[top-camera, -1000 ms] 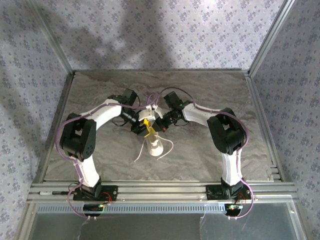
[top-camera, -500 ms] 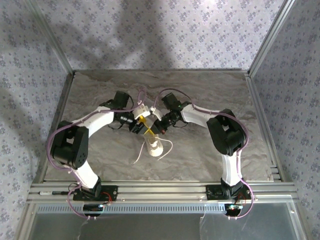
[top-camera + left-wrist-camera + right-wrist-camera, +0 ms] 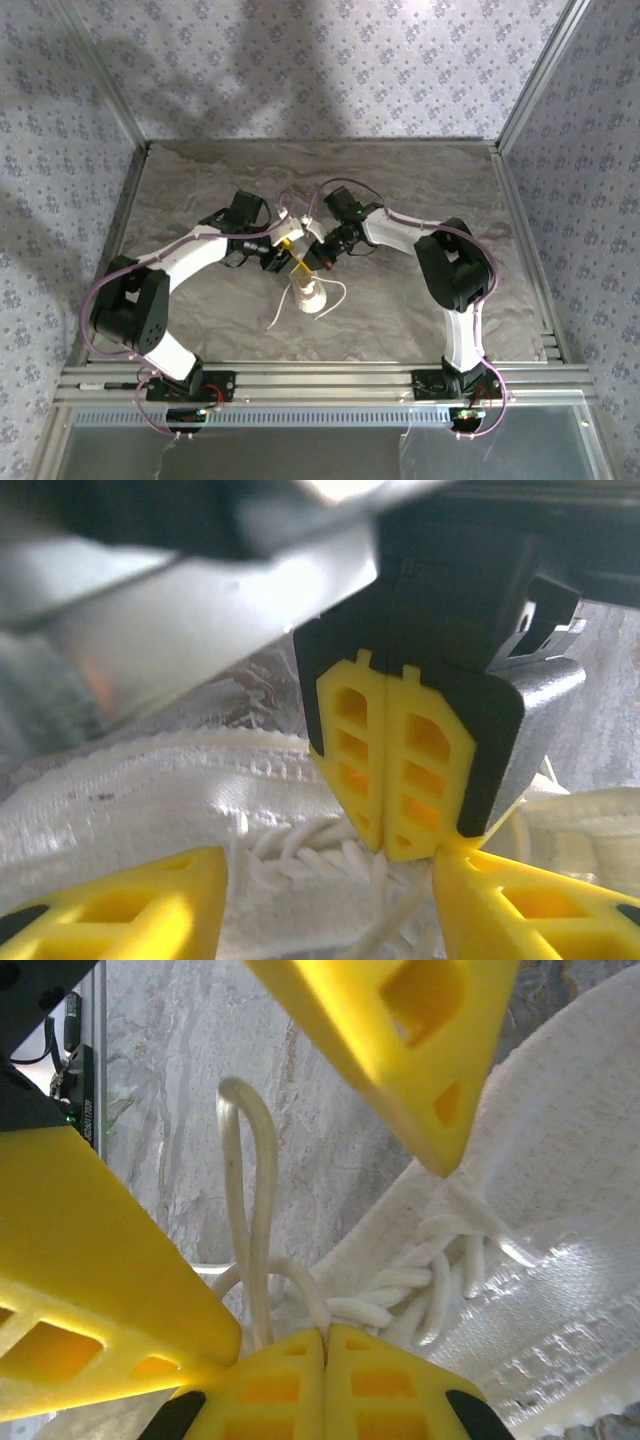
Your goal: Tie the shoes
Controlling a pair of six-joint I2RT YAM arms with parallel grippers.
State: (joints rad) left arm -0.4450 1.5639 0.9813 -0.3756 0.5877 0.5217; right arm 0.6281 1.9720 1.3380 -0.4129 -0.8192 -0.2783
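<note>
The small white sneaker [image 3: 308, 295] stands on the grey table, toe toward the back. Both grippers meet just behind it, over its laced top. My right gripper [image 3: 325, 1335] is shut on a white lace [image 3: 300, 1295] right at the crossed lacing [image 3: 300, 855]. A lace loop [image 3: 250, 1180] rises beside it. The left wrist view shows that shut right gripper [image 3: 385, 848] between my own fingers. My left gripper [image 3: 332, 868] is open, its yellow fingers [image 3: 100, 1300] straddling the right gripper and the shoe's tongue. Loose lace ends [image 3: 336, 290] trail beside the shoe.
Grey marbled cloth [image 3: 420, 180] covers the table, fenced by aluminium rails [image 3: 320, 378] in front and patterned walls at the back and sides. The two arms arch inward and nearly touch over the shoe [image 3: 300, 250].
The left arm's elbow has swung outward to the left and lower, while its gripper stays at the shoe. The right arm and the shoe have hardly moved.
</note>
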